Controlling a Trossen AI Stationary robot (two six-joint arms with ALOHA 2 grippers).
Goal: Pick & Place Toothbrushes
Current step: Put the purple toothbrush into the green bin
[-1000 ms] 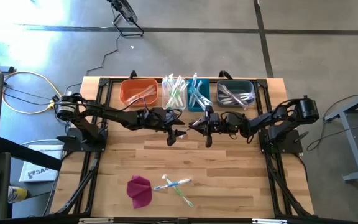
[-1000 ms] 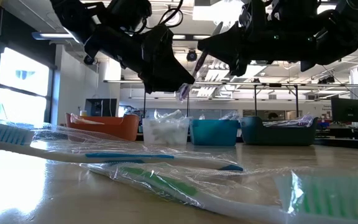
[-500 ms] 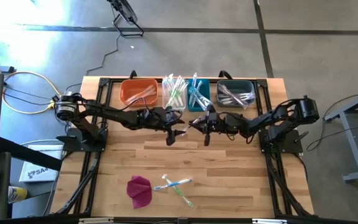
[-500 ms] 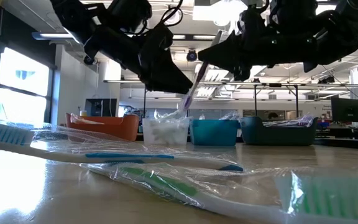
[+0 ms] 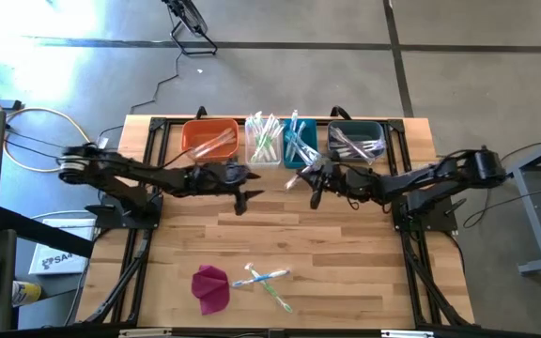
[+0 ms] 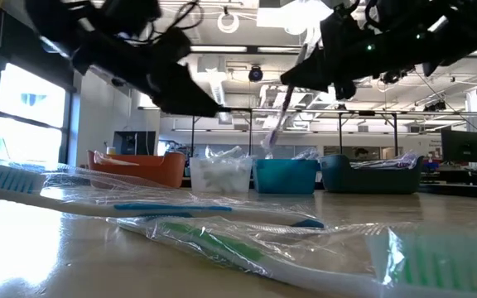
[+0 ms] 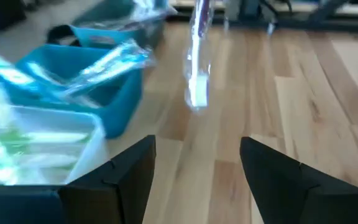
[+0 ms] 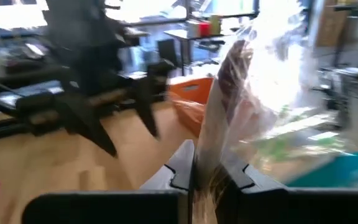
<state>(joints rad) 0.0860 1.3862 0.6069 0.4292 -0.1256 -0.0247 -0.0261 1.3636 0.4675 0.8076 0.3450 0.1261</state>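
Wooden planks make up the bench (image 5: 346,253), which carries 4 bins along its far edge and a small heap near its front edge. A wrapped toothbrush (image 6: 277,122) hangs in the air just in front of the bins, clamped between the closed jaws of the right gripper (image 5: 312,178); in the right wrist view its crinkled wrapper (image 8: 253,81) rises straight out from between the dark fingers (image 8: 182,168). From the left wrist view the same brush dangles with its head lowest, over bare wood beside the blue bin (image 7: 95,74).

Sorted brushes fill the orange bin (image 5: 207,139), the clear bin (image 5: 263,138), the blue one and the dark teal bin (image 5: 355,141). 2 more toothbrushes (image 5: 266,279) lie crossed near the front edge, just beside a magenta cloth lump (image 5: 210,287).

The left gripper (image 5: 243,195) hovers over mid-bench, in front of the orange and clear bins, with its jaws spread wide and nothing between them.

Risks, as I judge them: the grip seems to sit on slippery film near 1 end, so the brush could slide or swing and drop short of a bin. Its handle colour is hard to read through the wrapper, so it could land in the wrong bin. With both arms close together at the middle, a careless swing could knock them into each other.
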